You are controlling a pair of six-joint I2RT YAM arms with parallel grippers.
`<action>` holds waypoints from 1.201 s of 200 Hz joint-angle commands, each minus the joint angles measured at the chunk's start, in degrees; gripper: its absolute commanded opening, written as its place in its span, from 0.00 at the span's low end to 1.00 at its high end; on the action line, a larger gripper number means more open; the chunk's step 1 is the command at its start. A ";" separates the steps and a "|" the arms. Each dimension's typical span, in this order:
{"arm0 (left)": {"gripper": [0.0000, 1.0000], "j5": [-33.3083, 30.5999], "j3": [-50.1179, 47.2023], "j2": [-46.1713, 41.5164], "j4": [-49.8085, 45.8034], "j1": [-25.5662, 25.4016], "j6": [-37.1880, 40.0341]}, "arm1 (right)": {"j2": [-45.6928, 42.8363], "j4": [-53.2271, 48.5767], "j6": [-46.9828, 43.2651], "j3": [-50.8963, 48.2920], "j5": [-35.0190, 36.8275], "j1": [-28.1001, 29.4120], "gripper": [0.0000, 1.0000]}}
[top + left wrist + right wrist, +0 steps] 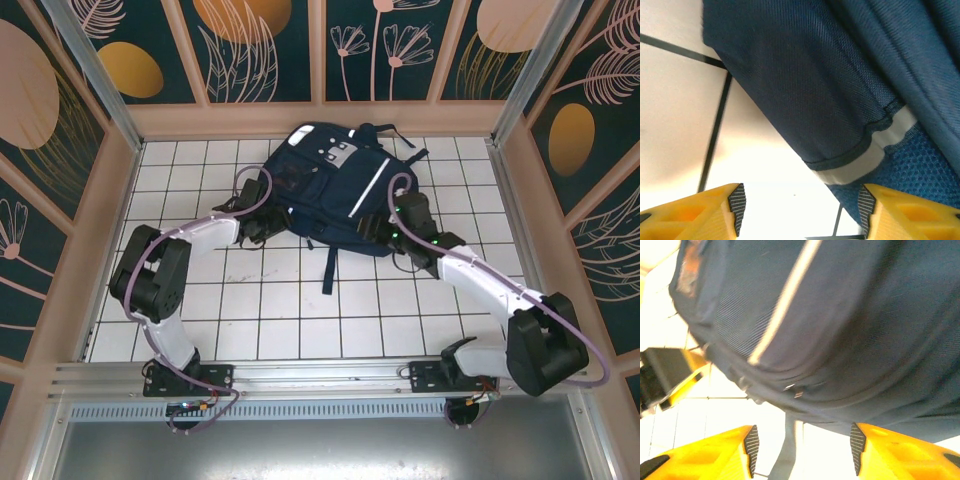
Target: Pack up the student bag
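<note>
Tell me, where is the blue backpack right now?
In the top view the navy backpack lies on the tiled table, far centre, between the left gripper and the right gripper.

I work in a staged robot booth. White tiled tabletop (300, 330), leaf-printed wall panels (255, 55), a metal mounting rail (320, 374).

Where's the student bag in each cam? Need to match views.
Top external: student bag, upper centre of frame.
Left wrist: student bag, upper right, close up.
Right wrist: student bag, across the upper frame.
Shared landmark: its white reflective stripe.
</note>
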 commanded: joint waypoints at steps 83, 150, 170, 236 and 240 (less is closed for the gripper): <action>0.10 13.15 -6.31 7.56 30.79 3.07 -16.44 | 6.73 6.82 -7.43 2.84 10.01 13.73 0.54; 0.00 8.33 -11.10 1.49 33.35 -0.01 -22.43 | 17.35 6.77 -9.50 6.17 16.05 19.46 0.47; 0.00 7.38 -10.84 1.42 32.39 -0.66 -21.56 | 20.20 9.02 -10.31 6.08 17.82 20.52 0.45; 0.00 8.42 -9.37 6.42 33.17 -0.62 -19.68 | 31.45 12.03 -12.72 11.52 21.86 21.66 0.39; 0.00 8.46 -9.23 6.51 33.17 -0.62 -19.61 | 31.94 12.21 -12.72 11.78 21.77 21.64 0.39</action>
